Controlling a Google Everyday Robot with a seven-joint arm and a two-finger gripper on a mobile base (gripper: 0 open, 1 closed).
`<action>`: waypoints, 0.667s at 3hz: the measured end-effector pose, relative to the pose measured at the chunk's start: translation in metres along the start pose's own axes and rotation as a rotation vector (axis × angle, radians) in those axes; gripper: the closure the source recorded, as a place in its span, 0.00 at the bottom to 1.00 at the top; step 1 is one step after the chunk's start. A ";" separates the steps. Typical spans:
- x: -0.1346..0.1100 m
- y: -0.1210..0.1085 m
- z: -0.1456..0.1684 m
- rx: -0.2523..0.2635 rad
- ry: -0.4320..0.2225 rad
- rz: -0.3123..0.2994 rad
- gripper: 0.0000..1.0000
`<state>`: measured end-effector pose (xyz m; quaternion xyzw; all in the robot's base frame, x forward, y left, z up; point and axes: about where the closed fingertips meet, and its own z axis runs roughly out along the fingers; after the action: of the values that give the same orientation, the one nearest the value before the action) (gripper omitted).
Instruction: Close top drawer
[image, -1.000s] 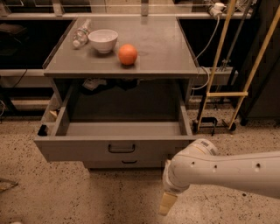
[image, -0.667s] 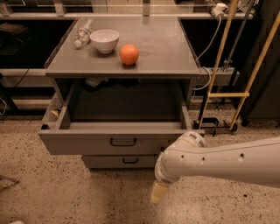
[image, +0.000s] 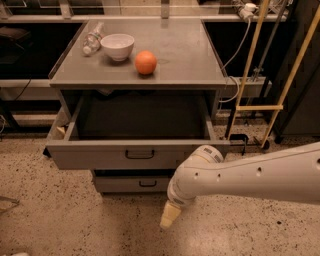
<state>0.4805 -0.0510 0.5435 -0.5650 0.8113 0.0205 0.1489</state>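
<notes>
Just under the front edge of the counter (image: 190, 55), the drawer (image: 90, 156) stands open while the gripper (image: 170, 216), its grip impossible to tell, hangs low in approach, likely needing to rise and push.

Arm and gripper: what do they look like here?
The arm is a thick, smooth white tube with small dark dots along it and a rounded, banded joint. The gripper, low over the speckled floor before the drawer, shows as a pale cream tapered tip. No cables on it.
</notes>
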 end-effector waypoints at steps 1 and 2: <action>-0.001 -0.006 0.001 0.012 -0.004 0.004 0.00; -0.023 -0.042 0.000 0.080 -0.035 0.013 0.00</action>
<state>0.5265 -0.0457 0.5555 -0.5528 0.8125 -0.0011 0.1850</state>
